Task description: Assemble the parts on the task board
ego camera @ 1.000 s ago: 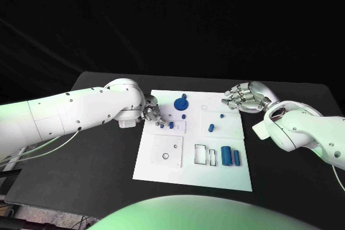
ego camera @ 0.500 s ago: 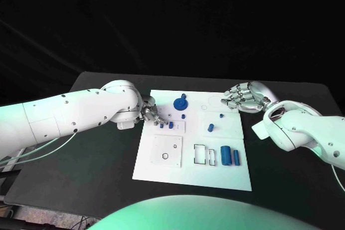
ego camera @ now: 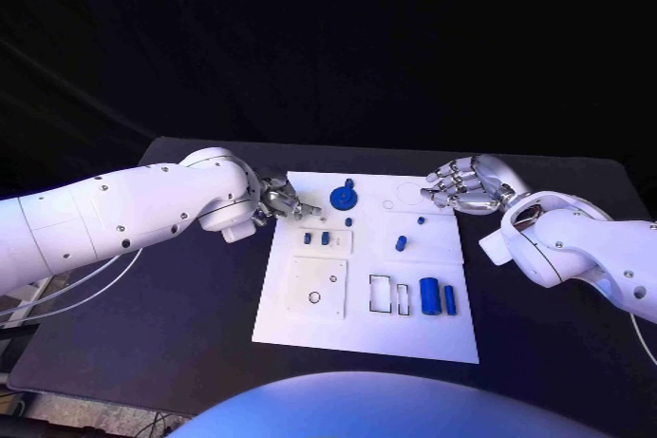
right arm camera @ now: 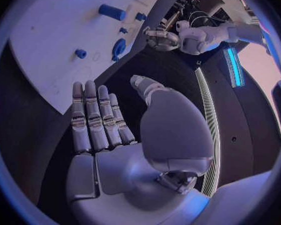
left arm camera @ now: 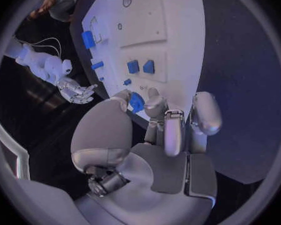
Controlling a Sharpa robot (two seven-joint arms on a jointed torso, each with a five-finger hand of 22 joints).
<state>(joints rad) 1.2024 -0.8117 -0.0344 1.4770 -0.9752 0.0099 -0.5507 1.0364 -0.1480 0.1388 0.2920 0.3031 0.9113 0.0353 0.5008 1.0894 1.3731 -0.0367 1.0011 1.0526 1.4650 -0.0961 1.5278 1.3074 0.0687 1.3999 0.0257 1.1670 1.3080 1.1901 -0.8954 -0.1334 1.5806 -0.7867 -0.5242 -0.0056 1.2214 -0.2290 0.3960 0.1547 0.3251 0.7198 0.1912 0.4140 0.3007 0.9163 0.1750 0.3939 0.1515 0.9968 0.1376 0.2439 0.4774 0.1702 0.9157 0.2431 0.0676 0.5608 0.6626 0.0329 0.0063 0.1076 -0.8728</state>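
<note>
The left hand [ego camera: 284, 202] hovers at the task board's [ego camera: 367, 338] far-left edge; the two small blue parts sit in their pocket, hand apart from them. Left wrist view adds what head view can't: fingers curled w/ nothing between them, fingertips right by the round blue part [left arm camera: 136, 103]. Right hand [ego camera: 463, 185] hasn't moved, off the board's right edge over the tabletop [ego camera: 164, 324]; right wrist view shows it open & empty. Two blue cylinders [ego camera: 439, 296] near the board's right side prob. unplaced.
</note>
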